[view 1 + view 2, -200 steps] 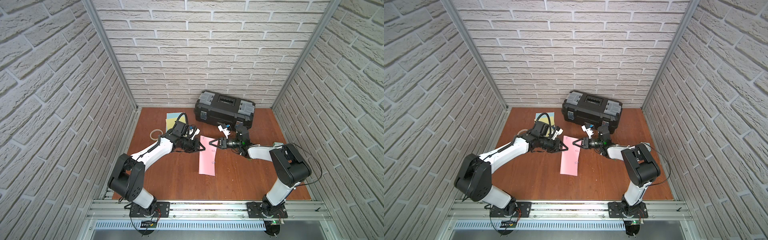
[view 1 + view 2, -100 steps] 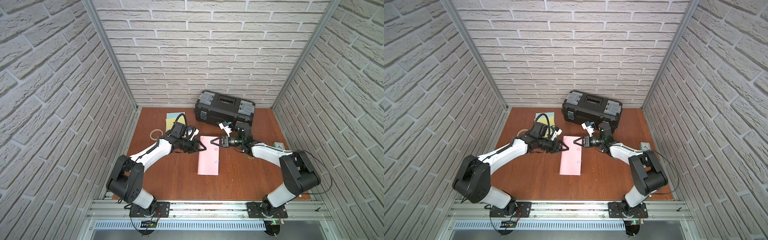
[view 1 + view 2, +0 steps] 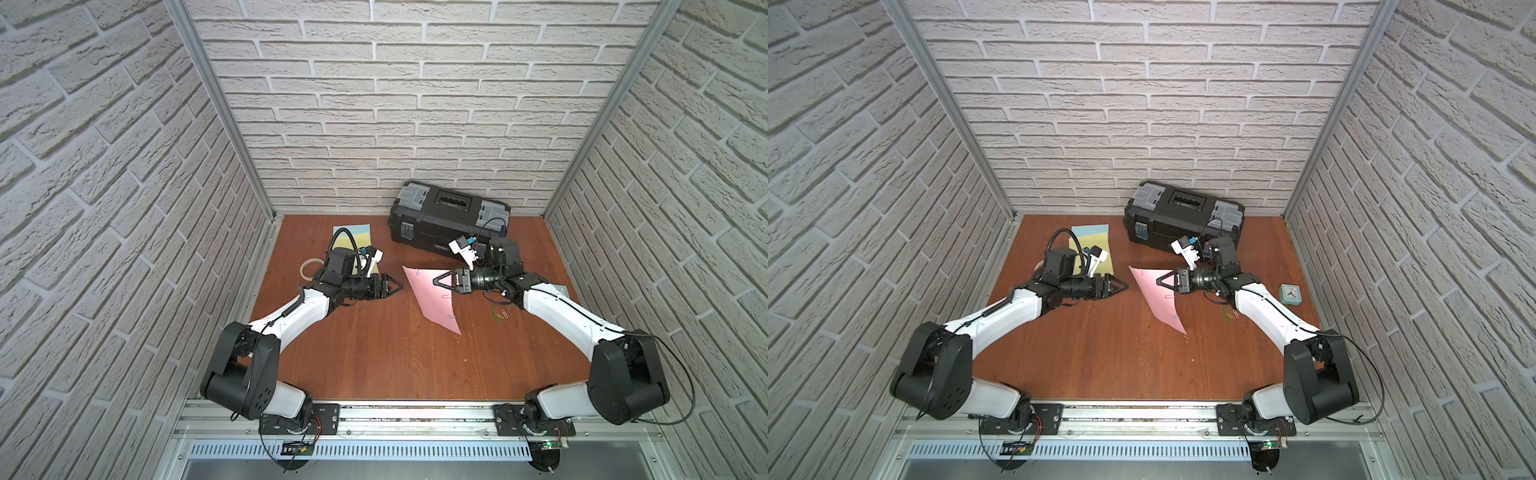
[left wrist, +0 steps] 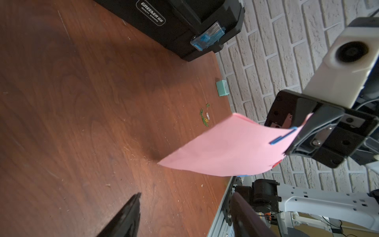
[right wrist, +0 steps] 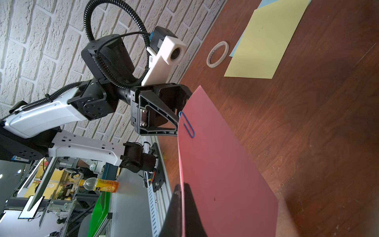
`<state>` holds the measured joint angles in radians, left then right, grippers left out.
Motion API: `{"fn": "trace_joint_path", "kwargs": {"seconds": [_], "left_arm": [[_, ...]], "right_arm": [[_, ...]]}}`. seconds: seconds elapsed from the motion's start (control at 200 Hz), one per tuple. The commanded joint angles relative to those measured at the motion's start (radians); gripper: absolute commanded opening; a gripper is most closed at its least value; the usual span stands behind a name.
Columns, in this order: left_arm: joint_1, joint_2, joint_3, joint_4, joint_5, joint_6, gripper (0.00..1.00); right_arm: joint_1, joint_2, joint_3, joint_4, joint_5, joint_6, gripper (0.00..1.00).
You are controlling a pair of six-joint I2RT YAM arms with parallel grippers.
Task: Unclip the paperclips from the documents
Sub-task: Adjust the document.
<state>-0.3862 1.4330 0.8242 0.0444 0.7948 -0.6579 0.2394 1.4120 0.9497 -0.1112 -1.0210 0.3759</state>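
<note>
Three documents (pink sheet (image 3: 432, 299), yellow sheet (image 3: 361, 245), light blue sheet (image 3: 351, 228)); right gripper (image 3: 435, 281) pinches the pink sheet; left gripper (image 3: 400, 286), nearly closed before, now stands apart.

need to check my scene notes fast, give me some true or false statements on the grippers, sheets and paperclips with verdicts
The right gripper is shut on the pink paper sheet. True.
The left gripper grips the blue wire paperclip. False: it is open, holding nothing.
The yellow paper sheet lies on the light blue paper sheet. True.
The pink sheet carries no clips. False: the blue paperclip sits on its edge.
A few loose wire paperclips lie on the wooden table. True.
</note>
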Motion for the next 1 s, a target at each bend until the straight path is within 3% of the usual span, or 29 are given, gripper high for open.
{"fn": "trace_joint_path", "kwargs": {"seconds": [0.0,0.48,0.73,0.885,0.995], "left_arm": [[0.009,-0.03,-0.028,0.173,0.061,0.025,0.72],[0.009,-0.039,-0.069,0.376,0.13,0.07,0.81],[-0.043,0.0,-0.026,0.41,0.13,0.096,0.83],[-0.072,0.028,0.007,0.409,0.125,0.112,0.82],[-0.073,0.023,0.004,0.46,0.132,0.075,0.74]], "right_arm": [[-0.006,-0.048,0.036,-0.063,-0.017,-0.045,0.03],[-0.006,-0.083,0.067,-0.086,-0.091,-0.016,0.03],[-0.006,-0.079,0.07,-0.037,-0.123,0.032,0.03],[-0.006,-0.07,0.076,-0.017,-0.128,0.044,0.03],[-0.009,-0.059,0.089,-0.048,-0.099,0.018,0.03]]}}
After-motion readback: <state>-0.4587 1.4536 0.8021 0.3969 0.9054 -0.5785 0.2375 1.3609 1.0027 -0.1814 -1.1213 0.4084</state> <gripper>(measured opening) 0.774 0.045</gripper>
